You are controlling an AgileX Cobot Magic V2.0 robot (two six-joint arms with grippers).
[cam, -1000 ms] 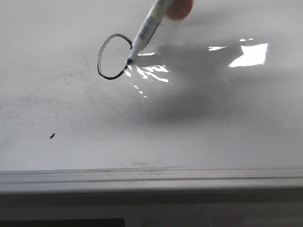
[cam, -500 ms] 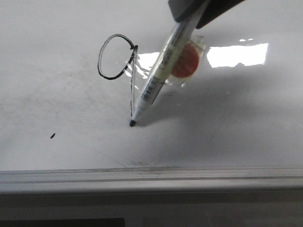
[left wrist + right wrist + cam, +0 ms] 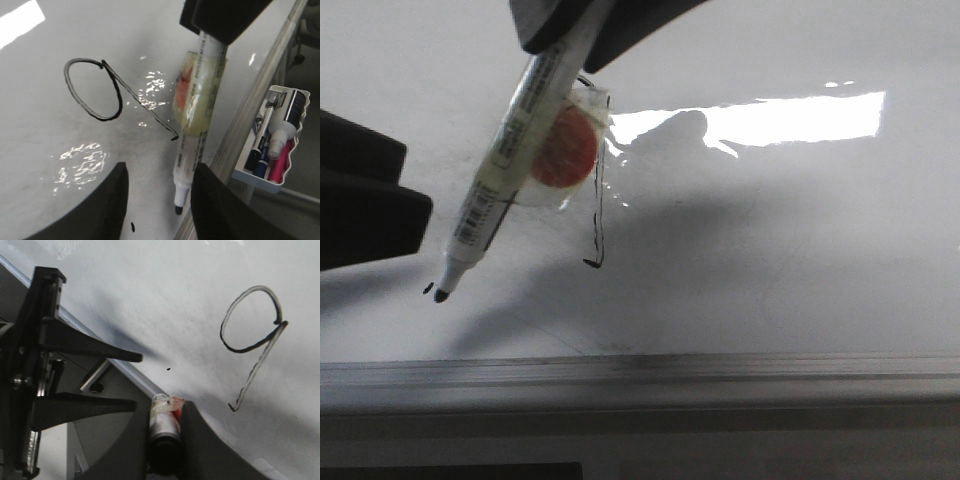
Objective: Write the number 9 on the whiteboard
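My right fingers (image 3: 202, 450) pinch the marker (image 3: 505, 170). Half a second ago its tip sat at the foot of the tail; now it is off the whiteboard (image 3: 800, 260) and swung leftward, hanging just beside the ink speck (image 3: 428, 289). The 9 (image 3: 261, 362) stands complete, loop and hooked tail, so I judge the writing done. My left fingers (image 3: 100, 354) are spread, holding nothing.
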